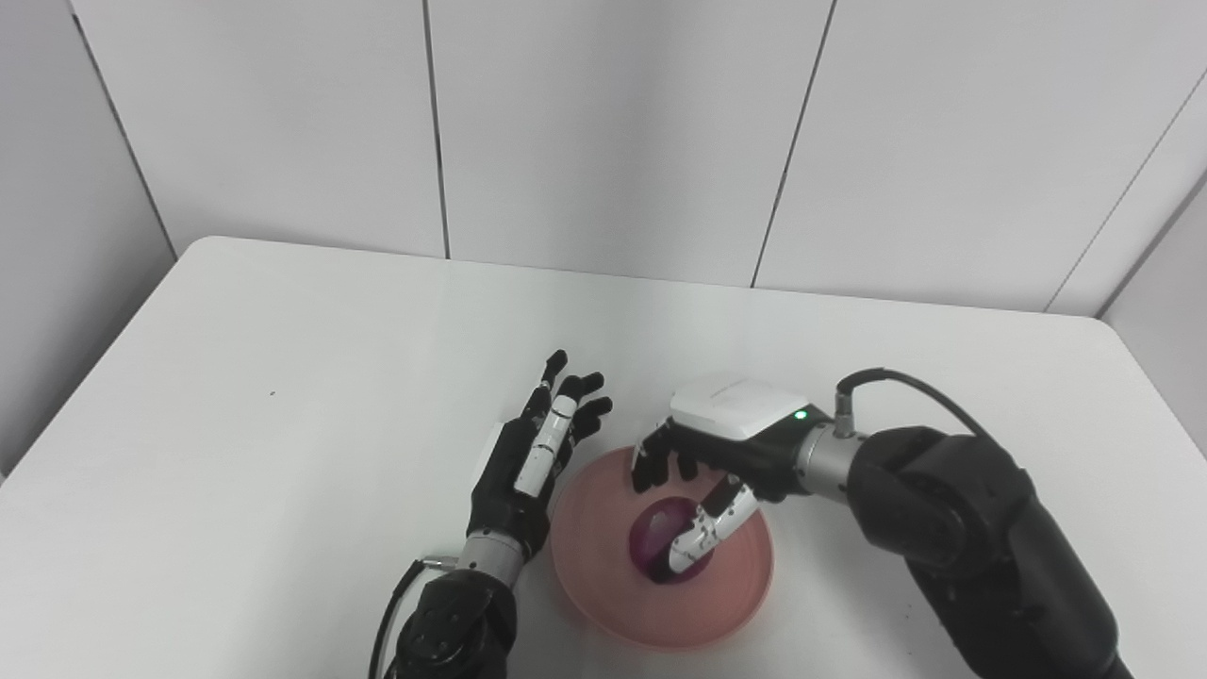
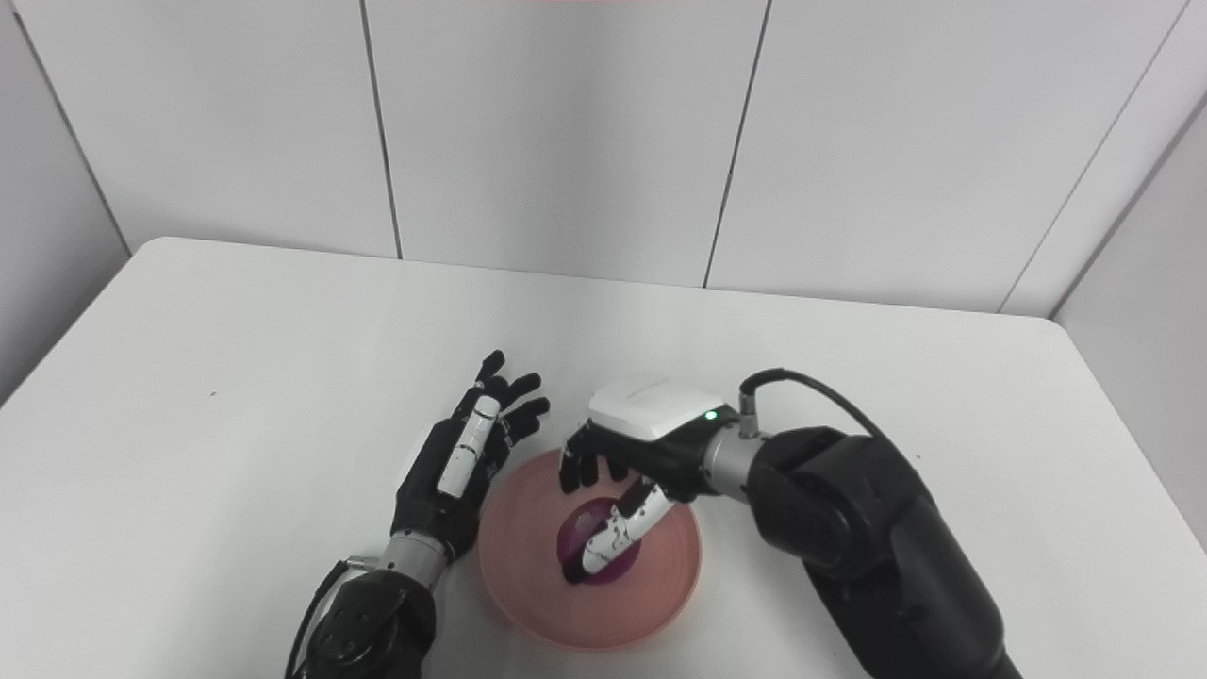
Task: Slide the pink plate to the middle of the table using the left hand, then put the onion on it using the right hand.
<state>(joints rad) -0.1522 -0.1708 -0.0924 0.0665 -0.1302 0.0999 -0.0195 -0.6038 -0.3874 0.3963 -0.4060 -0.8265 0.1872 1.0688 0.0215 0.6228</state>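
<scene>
The pink plate (image 1: 603,585) lies on the white table near its front edge, about midway across. A purple onion (image 1: 660,536) rests in the plate's middle. My right hand (image 1: 702,471) reaches over it from the right, fingers curled down at the onion's far side and the thumb (image 1: 707,533) lying against its front. My left hand (image 1: 533,453) stands open just left of the plate's rim, fingers stretched out toward the far wall, holding nothing. Whether it touches the rim I cannot tell.
The white table (image 1: 283,396) has rounded far corners and ends at grey wall panels behind. A cable loops above my right wrist (image 1: 886,377). A tiny dark speck (image 1: 272,393) lies at the left.
</scene>
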